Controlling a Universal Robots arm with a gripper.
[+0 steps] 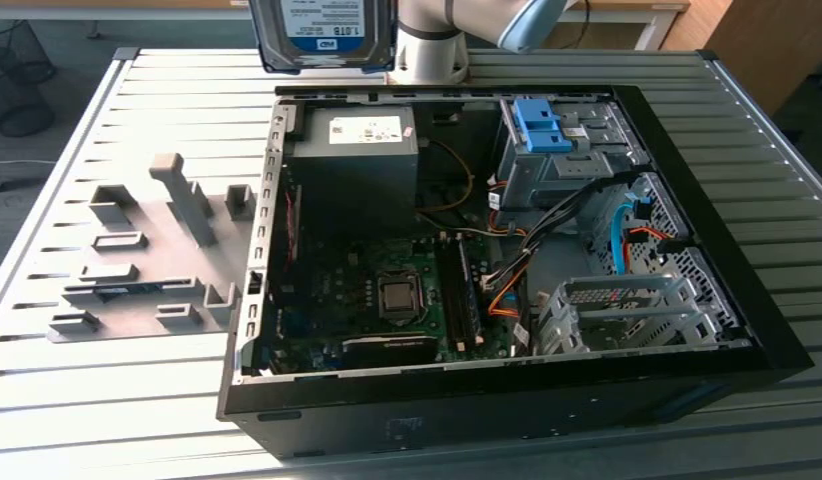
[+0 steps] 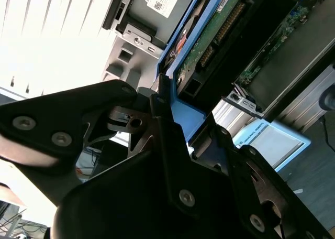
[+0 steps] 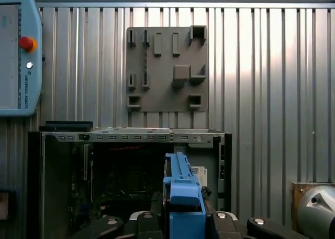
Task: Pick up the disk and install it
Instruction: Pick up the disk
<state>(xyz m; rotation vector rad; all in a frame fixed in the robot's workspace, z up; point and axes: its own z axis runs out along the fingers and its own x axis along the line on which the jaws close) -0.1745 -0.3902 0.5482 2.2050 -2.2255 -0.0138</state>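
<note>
The disk (image 1: 323, 34) hangs upright above the far edge of the open computer case (image 1: 731, 330), its white-and-blue label facing the exterior camera and its top cut off by the frame. In the second wrist view my gripper (image 2: 175, 125) is shut on the disk's blue carrier frame (image 2: 184, 109), and the drive's green circuit board (image 2: 220, 33) shows beyond it. In the first wrist view the disk (image 3: 181, 189) stands edge-on between my black fingers (image 3: 226, 218), above the case's opening.
Inside the case sit a grey drive bay with a blue bracket (image 1: 542, 124), an empty metal cage (image 1: 625, 310), the motherboard (image 1: 384, 290) and cables. A grey fixture plate (image 1: 144, 260) lies on the slatted table. The arm's base (image 1: 431, 45) stands behind the case. A teach pendant (image 3: 18, 55) lies nearby.
</note>
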